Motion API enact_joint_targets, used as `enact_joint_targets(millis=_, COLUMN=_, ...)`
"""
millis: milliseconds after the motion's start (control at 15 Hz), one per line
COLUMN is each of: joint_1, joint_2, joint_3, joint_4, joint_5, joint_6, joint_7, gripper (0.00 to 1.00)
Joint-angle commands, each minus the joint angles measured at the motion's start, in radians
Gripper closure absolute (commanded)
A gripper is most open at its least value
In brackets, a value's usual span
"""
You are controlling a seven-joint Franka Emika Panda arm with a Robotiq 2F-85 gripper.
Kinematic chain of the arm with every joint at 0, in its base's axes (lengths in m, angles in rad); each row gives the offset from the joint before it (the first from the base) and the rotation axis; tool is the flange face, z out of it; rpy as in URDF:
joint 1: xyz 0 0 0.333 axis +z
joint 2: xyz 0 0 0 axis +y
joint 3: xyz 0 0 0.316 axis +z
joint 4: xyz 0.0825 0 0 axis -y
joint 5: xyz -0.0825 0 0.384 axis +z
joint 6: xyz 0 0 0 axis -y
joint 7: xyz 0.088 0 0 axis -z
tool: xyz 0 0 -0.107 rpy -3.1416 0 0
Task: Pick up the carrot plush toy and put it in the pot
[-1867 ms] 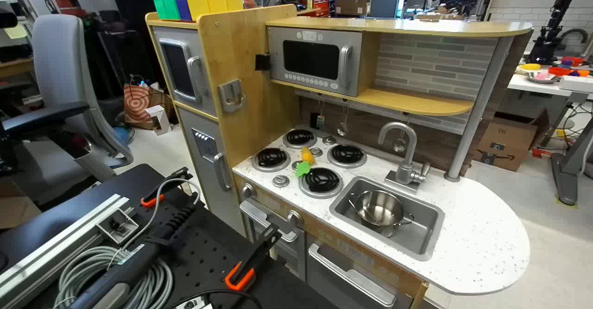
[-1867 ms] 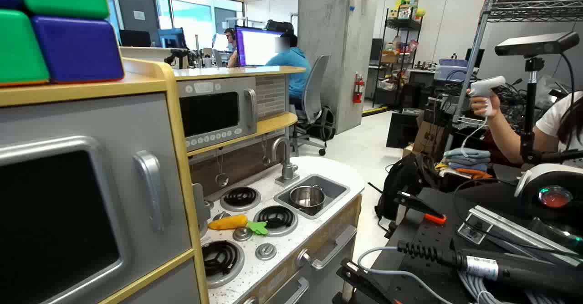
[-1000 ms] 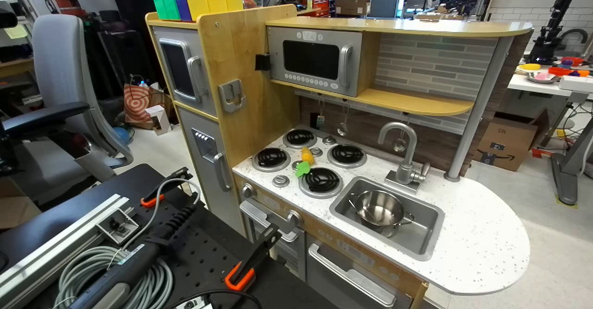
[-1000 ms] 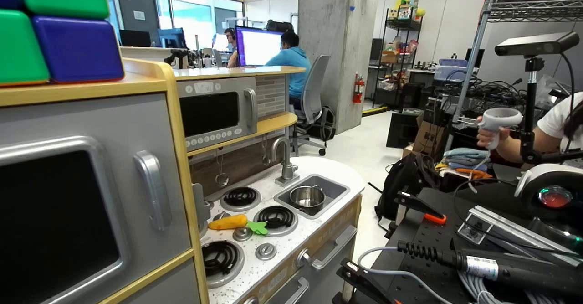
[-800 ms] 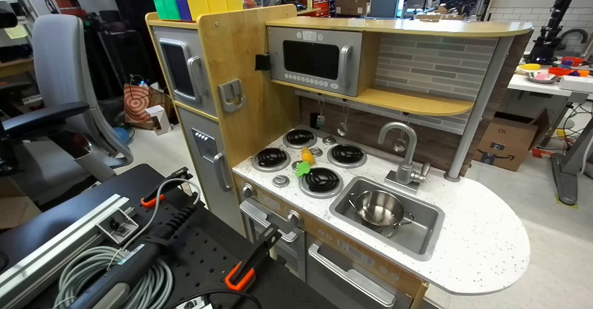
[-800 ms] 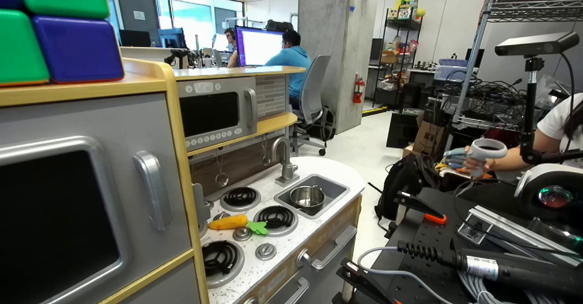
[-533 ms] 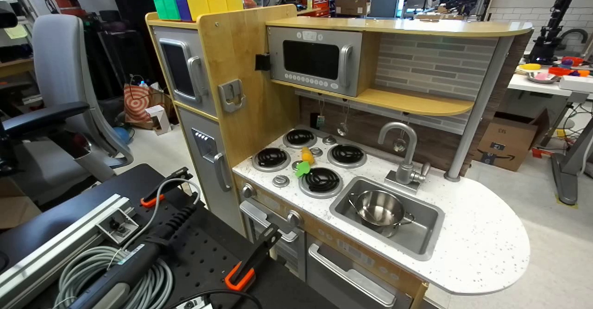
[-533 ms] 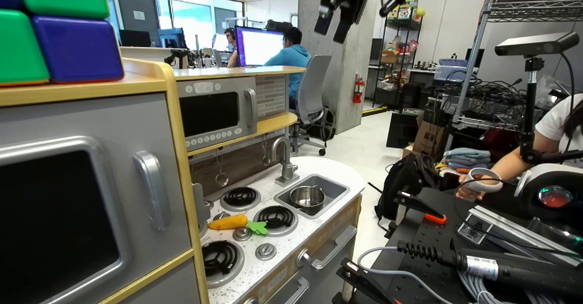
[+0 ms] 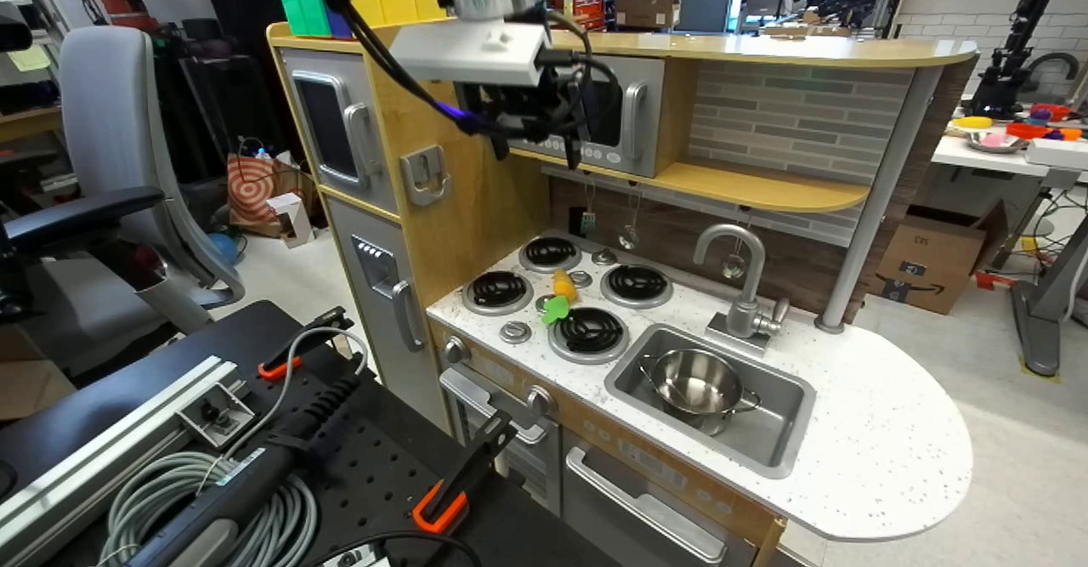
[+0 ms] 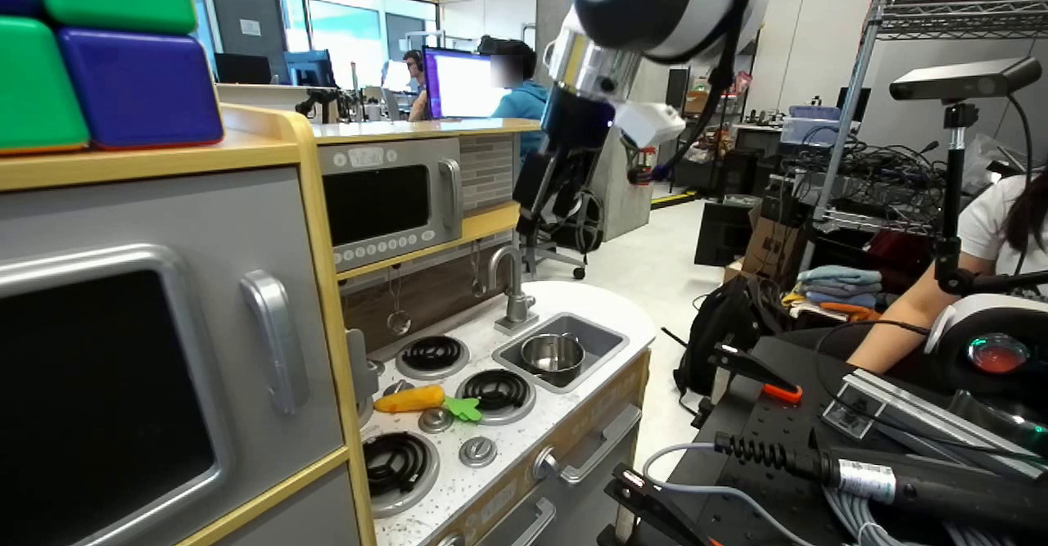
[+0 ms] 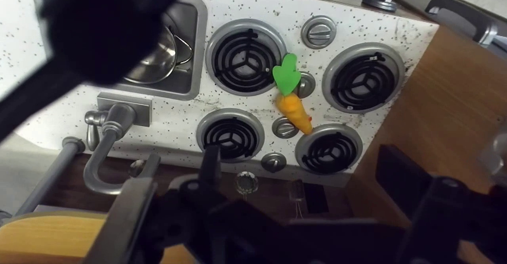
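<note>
The orange carrot plush toy (image 9: 563,286) with its green leafy top lies on the white stovetop between the burners, across some knobs; it also shows in an exterior view (image 10: 413,399) and in the wrist view (image 11: 294,111). The silver pot (image 9: 697,382) stands upright in the grey sink, also seen in an exterior view (image 10: 553,355); in the wrist view the pot (image 11: 154,66) is partly hidden by a dark blurred part. My gripper (image 9: 537,154) is open and empty, high above the stove at microwave height, also in an exterior view (image 10: 544,217). Its fingers (image 11: 300,153) are wide apart in the wrist view.
The sink (image 9: 790,439) has a tall curved faucet (image 9: 752,274) behind it. A microwave (image 10: 377,202) and a yellow shelf (image 9: 765,189) overhang the back of the counter. A tall wooden cabinet (image 9: 467,218) bounds the stove's side. A black table (image 9: 374,456) stands in front.
My arm has come into both exterior views from above, and the gripper has moved down over the toy kitchen. The carrot and the pot have not moved.
</note>
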Motion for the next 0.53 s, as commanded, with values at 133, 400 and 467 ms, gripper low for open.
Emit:
enact_joint_targets(millis=133, joint_1=0.052, joint_2=0.300, joint_3=-0.070, joint_4=0.171, joint_5=-0.264, joint_6=0.100, joint_7=0.313, gripper=0.00)
enact_joint_targets(millis=400, joint_1=0.100, joint_2=0.392, joint_3=-0.114, joint_4=0.274, joint_5=-0.308, joint_6=0.028, joint_7=0.428, gripper=0.00)
enact_joint_targets(millis=467, joint_1=0.093, joint_2=0.355, joint_3=-0.086, joint_4=0.276, joint_5=-0.287, joint_6=-0.069, joint_7=0.419, gripper=0.00)
